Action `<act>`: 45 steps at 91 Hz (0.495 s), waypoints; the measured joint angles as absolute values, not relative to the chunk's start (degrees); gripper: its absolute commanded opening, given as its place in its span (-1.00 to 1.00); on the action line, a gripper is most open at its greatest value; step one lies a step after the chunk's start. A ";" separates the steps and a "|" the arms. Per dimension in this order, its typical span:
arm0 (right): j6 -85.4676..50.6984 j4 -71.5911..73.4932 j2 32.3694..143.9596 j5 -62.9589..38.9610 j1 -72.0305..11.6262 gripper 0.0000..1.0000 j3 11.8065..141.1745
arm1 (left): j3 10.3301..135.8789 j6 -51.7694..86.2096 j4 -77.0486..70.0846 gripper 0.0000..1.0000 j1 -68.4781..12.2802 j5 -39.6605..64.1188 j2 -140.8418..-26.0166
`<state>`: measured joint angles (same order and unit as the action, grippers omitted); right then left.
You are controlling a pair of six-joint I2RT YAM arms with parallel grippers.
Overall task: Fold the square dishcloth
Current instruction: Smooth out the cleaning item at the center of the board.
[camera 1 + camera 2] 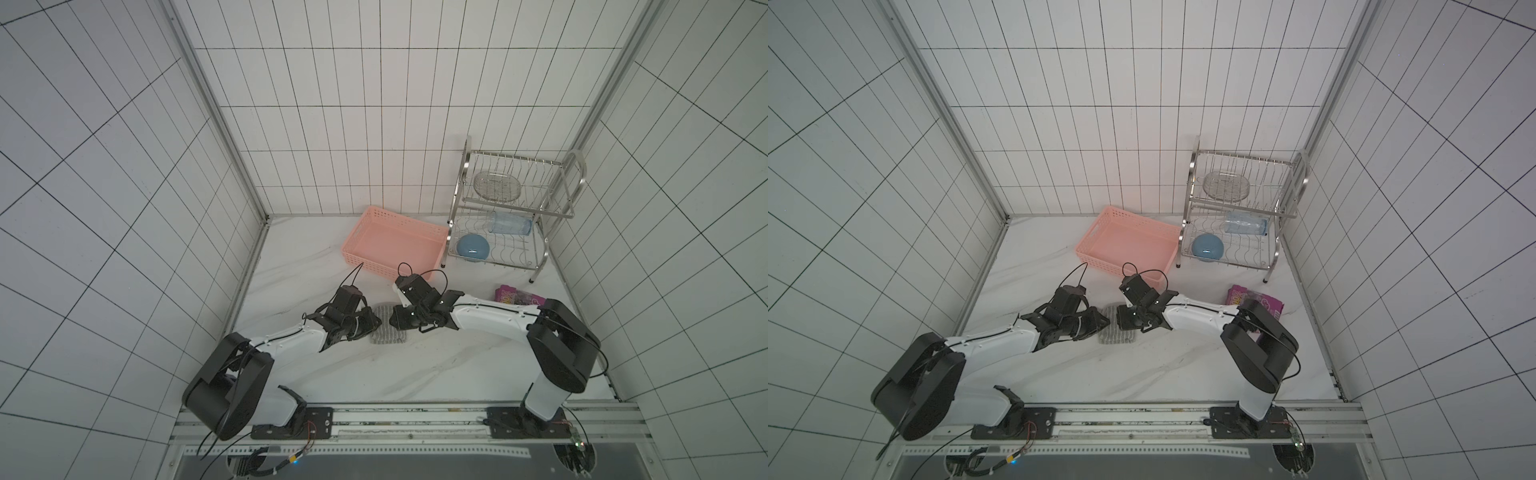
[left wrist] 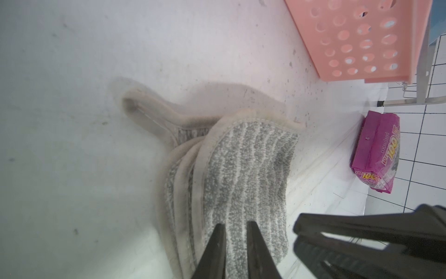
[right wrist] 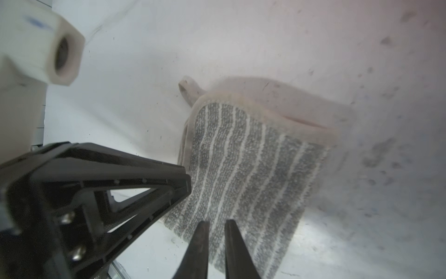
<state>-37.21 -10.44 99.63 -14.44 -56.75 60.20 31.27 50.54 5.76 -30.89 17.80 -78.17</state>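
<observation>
The square dishcloth (image 1: 388, 332) (image 1: 1116, 333) lies folded over on the white table between my two grippers. It is grey with thin white stripes (image 2: 246, 169) (image 3: 248, 169). Its pale edging is stacked in layers on one side, and a small loop (image 3: 187, 89) sticks out at a corner. My left gripper (image 2: 234, 224) (image 1: 377, 322) hangs just above the cloth. Its jaws stand a narrow gap apart, and flat cloth shows between them. My right gripper (image 3: 216, 222) (image 1: 394, 320) hangs over the opposite side, also narrowly open with nothing pinched.
A pink basket (image 1: 390, 218) (image 2: 357, 41) stands behind the grippers. A steel dish rack (image 1: 540, 253) at the back right holds a blue bowl (image 1: 473, 247) and a clear bottle (image 1: 510, 224). A purple snack packet (image 1: 517, 296) (image 2: 376, 154) lies near the right arm.
</observation>
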 measured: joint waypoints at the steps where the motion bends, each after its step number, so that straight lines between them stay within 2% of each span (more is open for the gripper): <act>1: -37.30 -10.28 99.81 -14.48 -56.82 -0.67 60.18 | 31.27 50.54 5.82 -0.65 -30.89 17.78 -78.11; 21: -39.31 -8.51 102.41 -15.77 -57.39 -0.67 57.82 | 29.91 51.03 6.76 -0.84 -30.89 17.61 -77.62; 45: -40.71 -6.66 103.39 -15.84 -57.39 -0.68 57.08 | 26.41 51.62 7.05 -0.86 -29.32 17.65 -77.62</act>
<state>-40.71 -6.66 103.39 -15.84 -57.39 57.08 26.41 51.62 7.05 -29.32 17.65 -77.62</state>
